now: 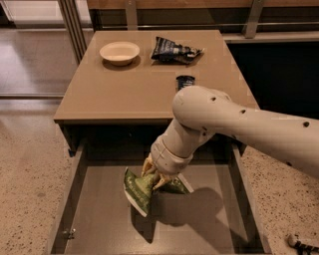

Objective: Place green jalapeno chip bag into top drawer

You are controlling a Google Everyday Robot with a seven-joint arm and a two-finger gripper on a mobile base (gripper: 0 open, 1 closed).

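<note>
One bag [138, 189] in gripper [153, 178], over drawer [97, 219]

- Tan table [124, 94] at centre, flat top, dark underside.
- Speckled terrazzo floor [30, 164] on both sides.
- Glossier floor far left, catching pale light.
- Slim metal posts [74, 25] behind the table's left corner.
- Wooden rail [199, 4] along the top edge; dark recess [274, 69] to the right.
- Gripper [154, 182] clamped on the green jalapeno chip bag [138, 188], low inside the open top drawer [99, 219].
</note>
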